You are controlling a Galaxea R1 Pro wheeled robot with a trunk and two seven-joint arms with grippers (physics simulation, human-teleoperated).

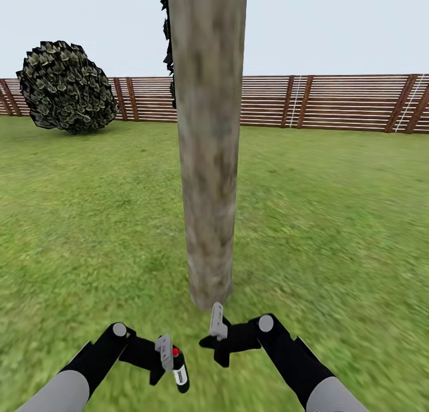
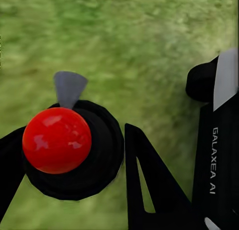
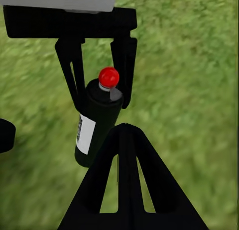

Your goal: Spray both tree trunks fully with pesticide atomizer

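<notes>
A thick mottled grey-brown tree trunk [image 1: 208, 144] rises from the lawn straight ahead, its base just beyond my hands. My left gripper [image 1: 170, 364] is shut on the pesticide atomizer [image 1: 179, 370], a black bottle with a white label and a red cap. In the left wrist view the red cap [image 2: 57, 140] and grey nozzle sit between the black fingers [image 2: 149, 185]. The right wrist view shows the atomizer [image 3: 97, 125] held in the left gripper [image 3: 102, 90] over grass. My right gripper [image 1: 217, 325] is shut and holds nothing, close to the right of the atomizer, its joined fingers [image 3: 124, 180] pointing at the bottle.
Green lawn spreads all around the trunk. A round dark bush [image 1: 65, 87] stands at the far left by the brown slat fence [image 1: 333, 102] that bounds the back. Dark foliage [image 1: 168, 43] peeks from behind the trunk's left side.
</notes>
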